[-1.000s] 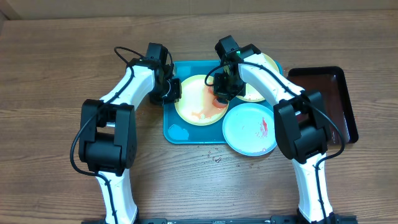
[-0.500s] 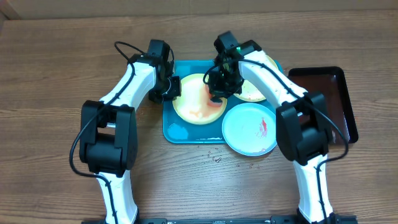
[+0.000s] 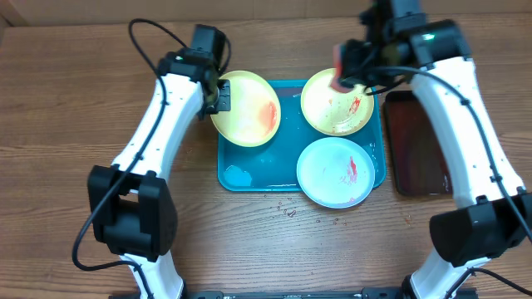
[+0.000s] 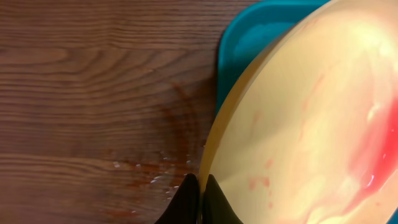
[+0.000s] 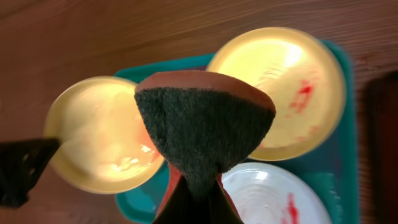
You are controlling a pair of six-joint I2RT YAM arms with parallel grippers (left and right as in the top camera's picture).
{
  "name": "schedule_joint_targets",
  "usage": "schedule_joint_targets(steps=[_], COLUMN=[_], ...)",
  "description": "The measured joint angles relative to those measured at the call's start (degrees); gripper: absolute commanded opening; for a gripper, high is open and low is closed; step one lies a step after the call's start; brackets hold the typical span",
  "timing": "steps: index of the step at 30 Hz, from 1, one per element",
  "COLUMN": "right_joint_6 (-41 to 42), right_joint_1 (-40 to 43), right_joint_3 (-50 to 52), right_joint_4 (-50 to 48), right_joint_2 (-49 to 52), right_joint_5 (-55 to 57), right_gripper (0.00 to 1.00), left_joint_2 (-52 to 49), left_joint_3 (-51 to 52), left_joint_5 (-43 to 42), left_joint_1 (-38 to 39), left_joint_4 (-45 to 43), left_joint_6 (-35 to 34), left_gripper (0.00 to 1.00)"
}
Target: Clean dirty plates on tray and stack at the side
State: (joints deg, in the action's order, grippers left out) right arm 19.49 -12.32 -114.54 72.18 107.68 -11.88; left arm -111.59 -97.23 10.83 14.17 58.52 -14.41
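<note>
Scrubbing step in hand. Left gripper [image 4: 200, 194] is clamped tight on the rim of a red-smeared yellow plate [image 3: 248, 112], held over the far-left corner of the tray [image 3: 249, 173]. Right gripper [image 5: 194, 200] pinches a sponge [image 5: 205, 118], raised near the far-right plate [image 3: 337, 108]. Next move, in my judgement: tilt the held plate up, keeping the sponge away to the right.

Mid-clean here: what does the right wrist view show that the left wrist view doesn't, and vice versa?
Only right wrist: the sponge pinched in the right gripper, the second yellow-green plate with red smears, and the pale blue plate. Only left wrist: a reddish wet stain on the table beside the teal tray. Both: the smeared yellow plate, gripped at its rim by the left gripper, and the teal tray.
</note>
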Motion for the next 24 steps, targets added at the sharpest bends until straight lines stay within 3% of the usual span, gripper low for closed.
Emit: schedule_joint_targets(steps=[6,13,24], right_joint_6=[-0.04,-0.35,-1.14], right_joint_1=[5.88,7.19,7.19], right_joint_3=[0.0,0.0,0.0], right_joint_4=[1.62,1.62,1.6], right_joint_2=[0.17,0.17,0.17], right_joint_5=[1.49,1.81,1.79], right_gripper=[0.04,0.04,0.04], left_joint_2=[0.0,0.0,0.0], left_joint_3=[0.0,0.0,0.0], left_joint_5=[14.8,34.42,57.35], left_joint_1=[7.91,16.96,22.88], left_joint_4=[0.68,1.29,-2.47], left_joint_6=[-0.57,-4.48,-8.2], left_gripper=[0.04,0.04,0.04])
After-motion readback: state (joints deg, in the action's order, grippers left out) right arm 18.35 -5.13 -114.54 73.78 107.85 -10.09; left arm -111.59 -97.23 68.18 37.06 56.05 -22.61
